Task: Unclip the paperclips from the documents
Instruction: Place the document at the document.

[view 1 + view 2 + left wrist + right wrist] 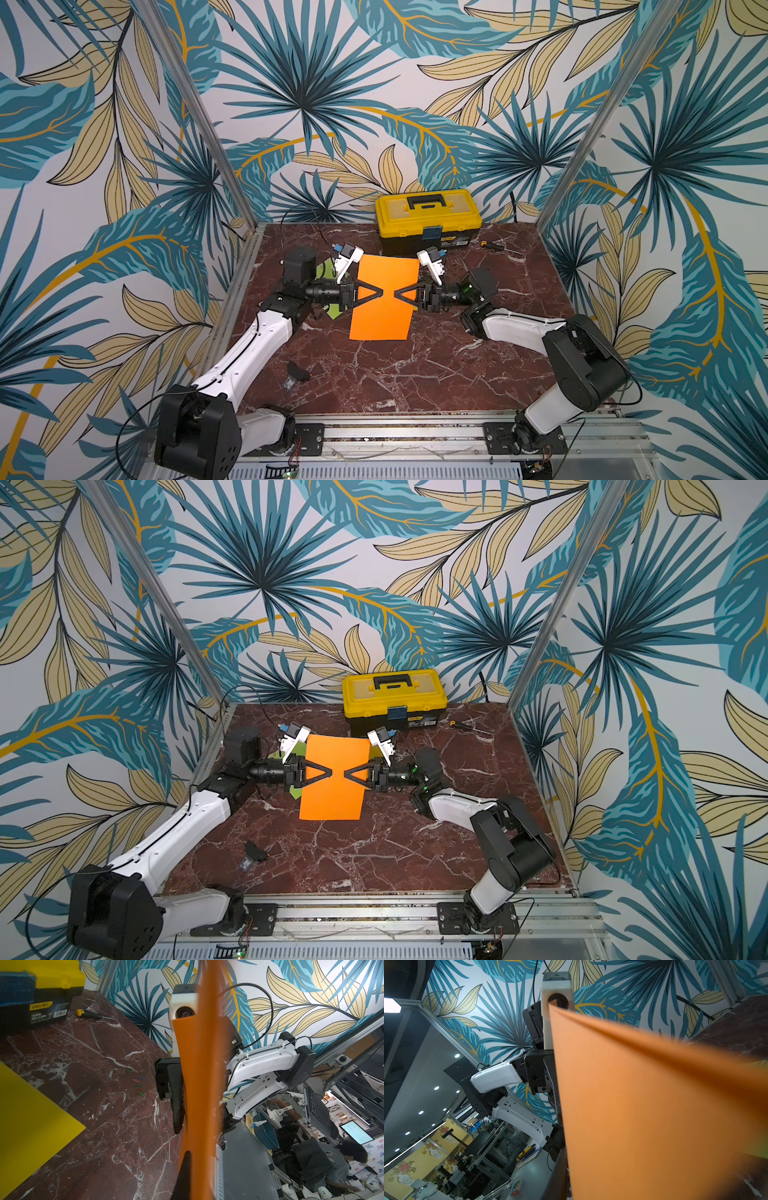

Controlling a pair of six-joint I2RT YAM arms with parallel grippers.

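The orange document [384,316] hangs above the table's middle, held between both arms. My left gripper [380,294] is shut on its left part, and in the left wrist view one dark finger [185,1167] lies against the sheet. My right gripper [397,295] faces it, tips nearly touching, jaws shut on the same sheet [643,1115]. Several loose paperclips [139,1085] in red, blue and green lie on the marble. The lime green document [322,270] lies under the left arm. A yellow document [31,1126] lies flat on the table.
A yellow-and-black toolbox [428,220] stands at the back wall, with a yellow-handled screwdriver [492,246] to its right. A small black object [298,371] lies front left on the marble table [415,374]. Metal frame posts stand at the back corners.
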